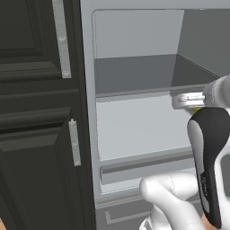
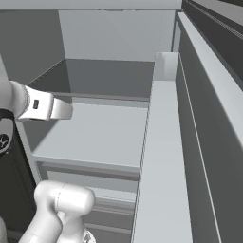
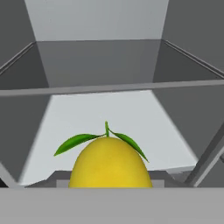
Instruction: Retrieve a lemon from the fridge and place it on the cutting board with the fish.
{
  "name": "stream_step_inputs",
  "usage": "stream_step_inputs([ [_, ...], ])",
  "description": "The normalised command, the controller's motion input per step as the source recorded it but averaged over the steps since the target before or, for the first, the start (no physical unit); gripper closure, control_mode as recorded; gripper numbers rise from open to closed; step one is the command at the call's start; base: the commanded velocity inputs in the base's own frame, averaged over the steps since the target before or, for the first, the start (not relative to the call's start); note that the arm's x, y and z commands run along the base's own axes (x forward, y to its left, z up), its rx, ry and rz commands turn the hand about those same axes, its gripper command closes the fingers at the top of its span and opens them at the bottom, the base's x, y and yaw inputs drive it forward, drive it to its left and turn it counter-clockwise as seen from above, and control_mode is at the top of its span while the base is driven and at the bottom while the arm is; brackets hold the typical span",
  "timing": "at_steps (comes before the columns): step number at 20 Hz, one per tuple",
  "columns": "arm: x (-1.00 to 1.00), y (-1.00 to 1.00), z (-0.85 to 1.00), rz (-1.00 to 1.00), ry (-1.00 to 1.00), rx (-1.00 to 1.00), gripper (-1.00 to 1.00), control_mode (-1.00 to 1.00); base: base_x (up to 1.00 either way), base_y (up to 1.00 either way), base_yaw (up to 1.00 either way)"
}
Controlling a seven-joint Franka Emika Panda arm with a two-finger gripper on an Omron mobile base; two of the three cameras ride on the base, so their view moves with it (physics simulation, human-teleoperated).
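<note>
Could not tell whether the end effector (image 1: 179, 99) truly gripped the lemon (image 3: 109, 162) nestled at its tips inside the fridge (image 1: 134, 130), so risked dropping it onto the shelf (image 2: 95, 133) during a hasty withdrawal.

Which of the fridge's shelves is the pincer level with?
The darker upper shelf: the pincer is about level with it, in front of its front edge, with the lemon at its tips.

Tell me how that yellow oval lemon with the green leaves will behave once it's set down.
The yellow oval lemon looks smooth and rounded, so it will probably roll on a flat surface. Its glossy skin could slip in the claw. It seems firm, unlikely to squash.
</note>
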Motion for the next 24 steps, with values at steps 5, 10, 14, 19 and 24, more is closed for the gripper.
stream_step_inputs([
  [5, -0.15, 0.0, -0.1, 0.0, 0.0, 0.0, 1.0, -1.0, 0.0, 0.0, 0.0],
  [10, 0.0, 0.0, -0.11, 0.0, 0.0, 0.0, 1.0, -1.0, 0.0, 0.0, 0.0],
  [14, 0.0, 0.0, -0.16, 0.0, 0.0, 0.0, 1.0, -1.0, 0.0, 0.0, 0.0],
  [19, 0.0, 0.0, -0.24, 0.0, 0.0, 0.0, 1.0, -1.0, 0.0, 0.0, 0.0],
  [24, 0.0, 0.0, -0.3, 0.0, 0.0, 0.0, 1.0, -1.0, 0.0, 0.0, 0.0],
])
